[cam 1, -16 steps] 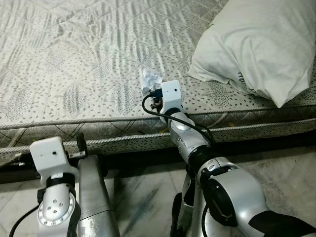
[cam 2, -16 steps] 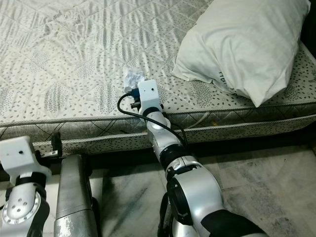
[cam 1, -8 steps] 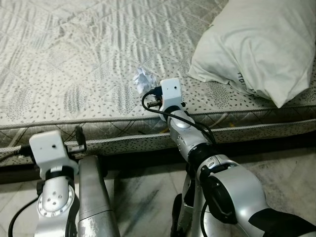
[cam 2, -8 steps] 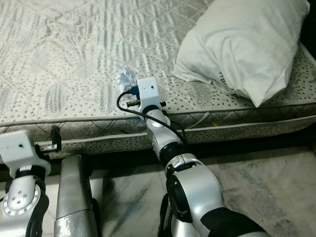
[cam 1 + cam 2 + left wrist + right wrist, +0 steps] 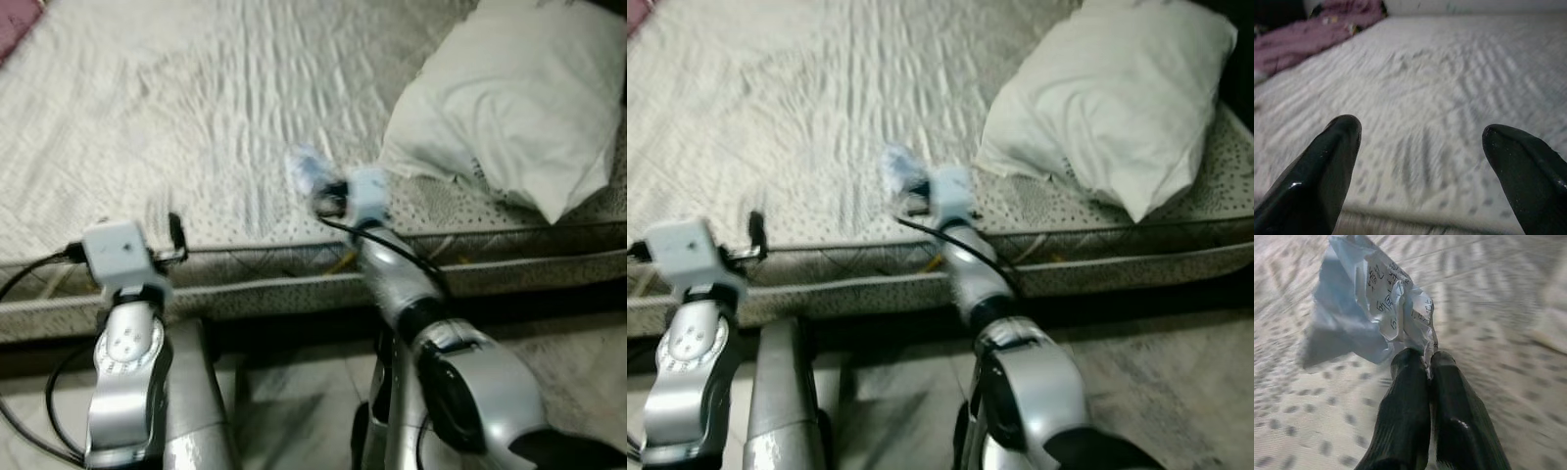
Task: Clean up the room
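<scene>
A crumpled piece of paper (image 5: 1376,308) with handwriting hangs pinched in my right gripper (image 5: 1427,360), whose fingers are shut on its edge. From the head, the crumpled paper (image 5: 306,171) is a blurred pale wad held above the mattress (image 5: 196,117) near its front edge, just ahead of my right gripper (image 5: 328,196). My left gripper (image 5: 1420,132) is open, its fingers (image 5: 1332,152) spread over the mattress near its front edge, with nothing between them. From the head, my left gripper (image 5: 174,233) sits at that edge on the left.
A large white pillow (image 5: 509,108) lies on the mattress to the right of the paper. A purple cloth (image 5: 1312,29) is bunched at the far side of the bed. The stone floor (image 5: 568,352) runs below the bed frame.
The right gripper has lifted the paper off the mattress and shifted slightly right. The left arm has risen to the mattress edge. The head camera has moved and the picture is blurred.
</scene>
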`<state>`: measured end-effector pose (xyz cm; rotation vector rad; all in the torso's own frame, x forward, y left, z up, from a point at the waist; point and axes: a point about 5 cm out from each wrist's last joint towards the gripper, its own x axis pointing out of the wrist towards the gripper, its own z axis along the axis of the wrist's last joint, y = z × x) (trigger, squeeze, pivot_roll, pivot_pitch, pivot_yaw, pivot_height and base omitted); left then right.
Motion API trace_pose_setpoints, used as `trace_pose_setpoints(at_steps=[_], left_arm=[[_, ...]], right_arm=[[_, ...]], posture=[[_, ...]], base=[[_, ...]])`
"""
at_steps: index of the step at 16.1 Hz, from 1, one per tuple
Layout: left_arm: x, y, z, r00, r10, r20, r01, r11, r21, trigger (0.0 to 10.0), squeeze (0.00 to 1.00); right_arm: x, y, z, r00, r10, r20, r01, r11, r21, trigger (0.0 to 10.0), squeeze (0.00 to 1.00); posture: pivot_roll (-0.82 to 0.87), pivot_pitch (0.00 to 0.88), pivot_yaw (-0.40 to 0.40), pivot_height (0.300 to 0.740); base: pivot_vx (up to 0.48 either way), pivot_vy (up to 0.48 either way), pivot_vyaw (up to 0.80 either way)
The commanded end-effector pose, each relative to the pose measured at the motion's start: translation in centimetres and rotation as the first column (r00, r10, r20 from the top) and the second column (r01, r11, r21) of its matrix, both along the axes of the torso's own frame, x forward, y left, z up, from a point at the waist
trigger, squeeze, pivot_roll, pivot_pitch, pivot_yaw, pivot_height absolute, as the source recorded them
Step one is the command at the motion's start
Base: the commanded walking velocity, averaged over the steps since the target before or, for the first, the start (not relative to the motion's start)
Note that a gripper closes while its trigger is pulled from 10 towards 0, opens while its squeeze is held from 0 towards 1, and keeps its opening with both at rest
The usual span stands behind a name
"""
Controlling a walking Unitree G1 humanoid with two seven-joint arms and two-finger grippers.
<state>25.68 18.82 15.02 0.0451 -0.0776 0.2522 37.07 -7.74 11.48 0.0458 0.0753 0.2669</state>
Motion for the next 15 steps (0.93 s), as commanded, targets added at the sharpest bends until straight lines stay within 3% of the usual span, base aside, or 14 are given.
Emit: trace_pose_setpoints(at_steps=[1,7,8,11,12,13,15], left_arm=[[0.5,-0.4,0.0,0.999,-0.033,0.014,0.032,0.999,0.019,10.0,0.00],[1.0,-0.3,-1.0,0.998,-0.064,0.025,0.064,0.998,0.005,10.0,0.00],[0.8,-0.5,-1.2,0.998,-0.065,0.024,0.065,0.998,0.003,10.0,0.00],[0.1,-0.2,-1.9,0.998,-0.055,0.011,0.055,0.998,0.005,10.0,0.00],[0.1,-0.1,-2.1,0.999,-0.039,0.004,0.039,0.999,0.009,10.0,0.00],[-0.1,-0.2,-2.2,0.999,-0.036,0.004,0.036,0.999,0.012,10.0,0.00],[-0.2,-0.5,-2.4,0.999,-0.040,-0.005,0.040,0.999,0.019,10.0,0.00]], right_arm=[[-0.4,-0.8,0.0,0.999,-0.003,0.037,0.001,0.999,0.043,0.0,0.00],[-4.2,-3.2,0.6,0.989,0.004,0.146,-0.022,0.992,0.121,0.0,0.00],[-5.2,-3.8,0.8,0.982,0.033,0.185,-0.048,0.996,0.077,0.0,0.00],[-8.1,-5.2,0.4,0.984,0.029,0.176,-0.037,0.998,0.042,0.0,0.00],[-8.1,-5.3,0.7,0.988,-0.001,0.155,-0.009,0.998,0.066,2.2,0.00],[-8.3,-5.5,1.0,0.988,-0.010,0.151,0.001,0.998,0.057,10.0,0.00],[-8.9,-5.7,1.0,0.991,-0.026,0.132,0.019,0.998,0.057,10.0,0.00]], posture=[[0.04,0.000,-0.005,0.461],[-0.03,0.000,0.014,0.461],[-0.03,0.000,0.011,0.461],[-0.05,0.000,-0.005,0.461],[-0.05,0.000,-0.005,0.461],[-0.06,0.000,-0.004,0.461],[-0.07,0.000,0.000,0.461]], base=[[0.000,0.000,0.00],[0.000,0.000,0.00],[0.000,0.000,0.00],[0.000,0.000,0.00],[0.000,0.000,0.00],[0.000,0.000,0.00],[0.000,0.000,0.00]])
